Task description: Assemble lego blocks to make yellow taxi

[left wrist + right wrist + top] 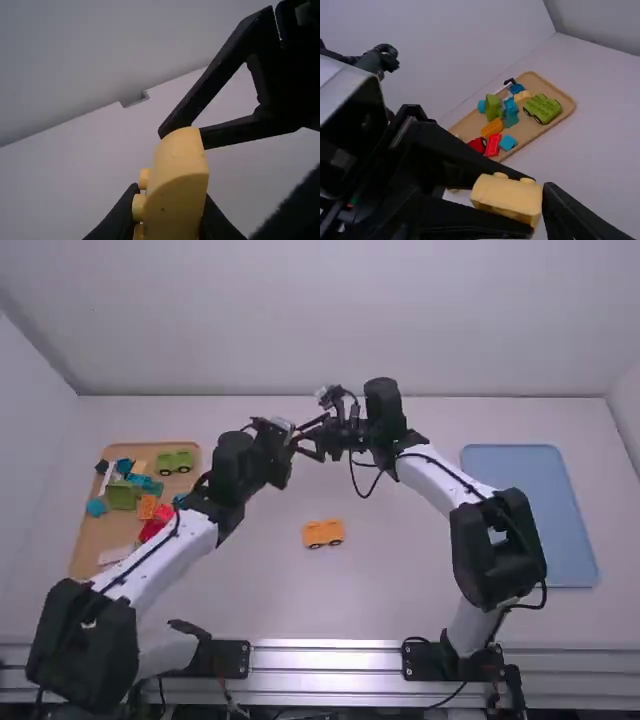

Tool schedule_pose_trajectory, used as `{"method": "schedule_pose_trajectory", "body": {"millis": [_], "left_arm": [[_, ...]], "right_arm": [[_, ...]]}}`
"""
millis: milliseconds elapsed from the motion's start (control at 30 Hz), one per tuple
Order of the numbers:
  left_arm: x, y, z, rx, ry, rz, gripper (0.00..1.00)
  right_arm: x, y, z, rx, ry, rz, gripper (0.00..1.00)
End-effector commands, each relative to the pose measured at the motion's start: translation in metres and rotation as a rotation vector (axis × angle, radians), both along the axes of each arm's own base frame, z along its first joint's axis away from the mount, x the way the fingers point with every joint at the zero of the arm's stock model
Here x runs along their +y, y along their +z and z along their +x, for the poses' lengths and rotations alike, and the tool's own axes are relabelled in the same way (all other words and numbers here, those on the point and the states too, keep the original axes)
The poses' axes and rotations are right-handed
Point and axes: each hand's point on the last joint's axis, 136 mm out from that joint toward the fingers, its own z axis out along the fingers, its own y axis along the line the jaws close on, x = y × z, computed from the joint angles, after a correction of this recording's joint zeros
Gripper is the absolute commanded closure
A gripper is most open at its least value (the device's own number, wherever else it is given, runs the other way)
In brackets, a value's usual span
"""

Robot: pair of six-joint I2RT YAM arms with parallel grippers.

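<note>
Block (pixel 176 205), pinched by the left fingers (pixel 118 217), points its free end right, toward the right gripper (pixel 187 129) close beside.

On my left lies the parts tray (pixel 88 540), with loose blocks (pixel 121 496) in it and a wheeled base (pixel 175 461) in its far right corner. Over on my right lies the empty-side tray (pixel 530 510). Between the two, on the table (pixel 400 590), I have the chassis (pixel 323 533). Beyond it, above the table, one block (pixel 298 437) sits in my left gripper (pixel 296 440). The wall (pixel 300 320) stands behind everything.On my left lies the parts tray (pixel 88 540), with loose blocks (pixel 121 496) in it and a wheeled base (pixel 175 461) in its far right corner. Over on my right lies the second tray (pixel 530 510). Between the two, on the table (pixel 400 590), I have the chassis (pixel 323 533). Beyond it, above the table, one block (pixel 298 437) sits in my left gripper (pixel 296 440).
</note>
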Motion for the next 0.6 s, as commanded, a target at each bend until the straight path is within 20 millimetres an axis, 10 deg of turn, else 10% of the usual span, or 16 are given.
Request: {"method": "schedule_pose_trajectory", "body": {"millis": [0, 567], "left_arm": [[-0.004, -0.003, 0.001, 0.011, 0.000, -0.031, 0.98], [-0.015, 0.001, 0.011, -0.015, -0.021, -0.108, 0.98]], "right_arm": [[0.007, -0.005, -0.006, 0.015, 0.021, -0.003, 0.38], [0.017, -0.012, -0.001, -0.002, -0.044, -0.047, 0.69]]}}
